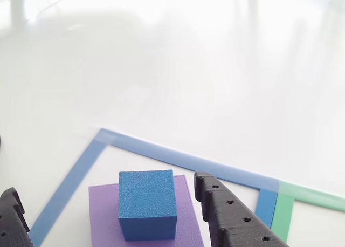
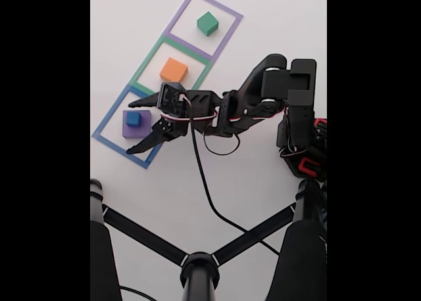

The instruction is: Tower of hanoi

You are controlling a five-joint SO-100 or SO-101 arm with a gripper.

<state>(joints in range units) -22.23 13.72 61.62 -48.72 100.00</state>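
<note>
Jaws (image 2: 135, 125) wide apart, straddling blue cube (image 1: 147, 204), which sits on purple block (image 2: 137, 125) in the blue outline. Orange (image 2: 173, 70) and green (image 2: 208, 23) each alone in the other outlines on the desk. Early: nearly all stacking left

In the other view, purple block (image 1: 184, 221) cut off by the bottom edge, its middle covered by the blue cube (image 1: 147, 204). Right gripper finger (image 1: 232, 217) cropped at the bottom edge; left finger (image 1: 12, 217) cropped at the left and bottom edges, tip alone visible. Blue taped outline (image 1: 178, 158) and green taped outline (image 1: 310, 196) truncated by the frame, and the blue one partly hidden behind the right finger.

In the fixed view, blue taped outline's right side masked by the gripper (image 2: 133, 125). Surface detail of green block (image 2: 208, 23) and orange block (image 2: 173, 70) too small to resolve.
</note>
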